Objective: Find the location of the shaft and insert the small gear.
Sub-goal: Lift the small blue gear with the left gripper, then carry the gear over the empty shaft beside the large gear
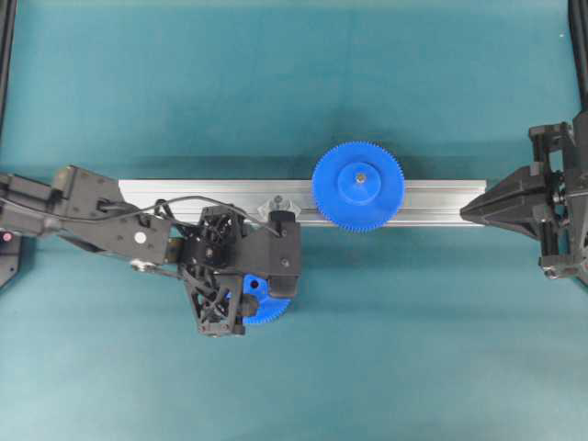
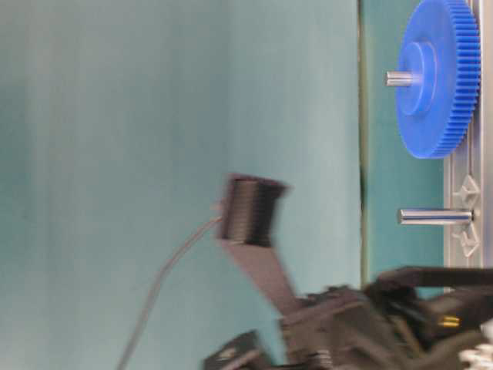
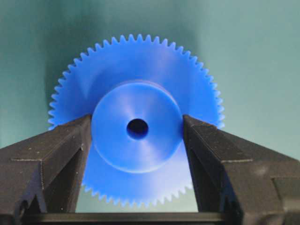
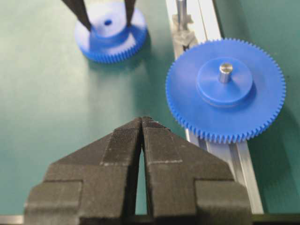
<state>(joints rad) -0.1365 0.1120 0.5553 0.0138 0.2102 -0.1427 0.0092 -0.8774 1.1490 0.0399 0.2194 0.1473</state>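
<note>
The small gear [image 3: 136, 152] is held low over the teal mat just in front of the rail, mostly hidden under my left gripper [image 1: 273, 292] in the overhead view. My left gripper [image 3: 137, 119] slants down on it, with a finger pressed against each side of the raised hub. From the right wrist view the small gear [image 4: 110, 40] shows with the two fingers astride its hub. The shaft [image 1: 274, 204] stands bare on the rail just behind the left gripper, seen also as the shaft [image 2: 434, 216] and the shaft [image 4: 181, 9]. My right gripper [image 4: 142, 119] is shut and holds nothing, its tip at the rail's right end [image 1: 464, 213].
A silvery aluminium rail [image 1: 441, 197] crosses the mat from left to right. The larger blue gear [image 1: 357, 186] sits on its own pin on the rail, right of the shaft. Black frame posts stand at the left and right edges.
</note>
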